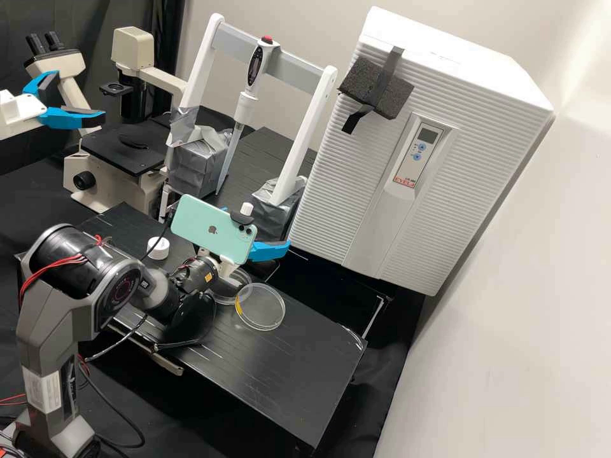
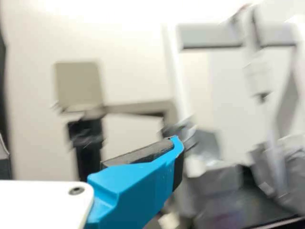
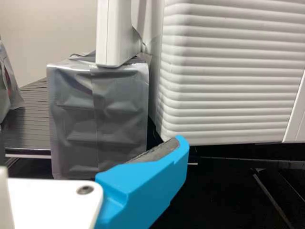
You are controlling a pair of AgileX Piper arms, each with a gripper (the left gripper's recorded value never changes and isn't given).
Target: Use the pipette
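Note:
The pipette (image 1: 253, 76) hangs upright with its tip down from the crossbar of a white and grey stand (image 1: 305, 121) at the back of the bench; in the left wrist view it is a blur (image 2: 259, 71). My left gripper (image 1: 63, 98) is raised at the far left, well apart from the pipette, open and holding nothing; one of its blue fingers (image 2: 143, 181) shows close up. My right gripper (image 1: 268, 248) is low, next to the stand's taped right foot (image 3: 97, 119), open with nothing against its finger's pad (image 3: 152, 179).
A large white ribbed appliance (image 1: 414, 146) stands to the right. A microscope (image 1: 121, 146) is at the back left. Two clear petri dishes (image 1: 259, 306) and a white cap (image 1: 158, 247) lie on the black tray (image 1: 286, 375). A mint phone (image 1: 213, 229) rides on the right arm.

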